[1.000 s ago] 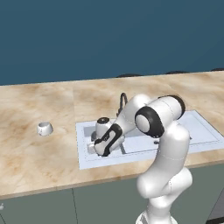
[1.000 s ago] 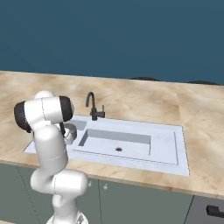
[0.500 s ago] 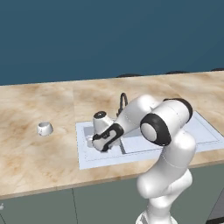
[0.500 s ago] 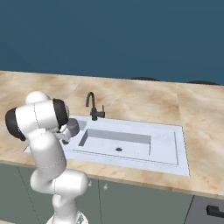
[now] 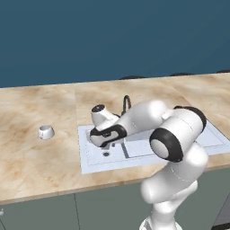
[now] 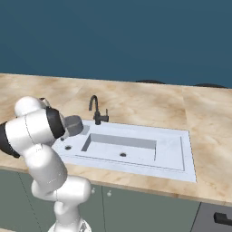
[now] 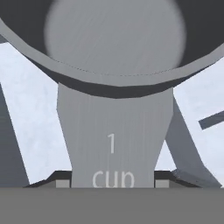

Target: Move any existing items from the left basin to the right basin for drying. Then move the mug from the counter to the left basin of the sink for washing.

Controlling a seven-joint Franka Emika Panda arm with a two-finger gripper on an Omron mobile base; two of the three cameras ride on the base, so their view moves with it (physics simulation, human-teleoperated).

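Observation:
The small dark grey pan fills the hand view, its flat handle marked "1 cup" running down between my fingertips. My gripper is shut on that handle. From the right base the pan hangs tilted above the left basin, clear of its floor, beside the right basin. From the left base my hand and gripper hover over the left basin of the sink. The white mug stands on the counter, left of the sink.
The black curved faucet rises at the sink's back rim, close behind the pan. My arm's forearm and elbow cross over the right basin in the left base view. Dark blue wall runs behind the counter.
The pan has risen a little out of the left basin in my grip. My elbow has swung down and toward the sink's right side. The mug has not moved.

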